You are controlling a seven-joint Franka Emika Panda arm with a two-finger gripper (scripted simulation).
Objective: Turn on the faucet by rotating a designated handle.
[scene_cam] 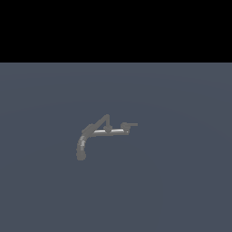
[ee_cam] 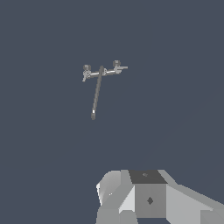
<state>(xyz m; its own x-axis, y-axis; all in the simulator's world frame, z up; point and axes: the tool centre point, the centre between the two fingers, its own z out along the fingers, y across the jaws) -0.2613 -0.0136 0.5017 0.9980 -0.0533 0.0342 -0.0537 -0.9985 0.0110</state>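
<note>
The faucet [scene_cam: 108, 131] is a small dull grey fixture standing on the flat blue-grey floor [scene_cam: 181, 181]. Its curved spout [scene_cam: 82, 146] bends down toward the exterior view's left, and a thin shiny bar [scene_cam: 113, 132] runs across it. The handle [scene_cam: 129, 124] is a short straight stub with a round hub, at the bar's end on the exterior view's right. The spout's slanted upper part rises to a peak beside it. In the wrist view the faucet [ee_cam: 101, 72] and handle [ee_cam: 121, 67] lie far off. Only my gripper's grey body [ee_cam: 148, 197] shows, well apart from the faucet, with its fingers hidden.
The floor stretches out around the faucet on all sides, ending at a black band [scene_cam: 116, 27] across the back of the exterior view. My arm does not appear in the exterior view.
</note>
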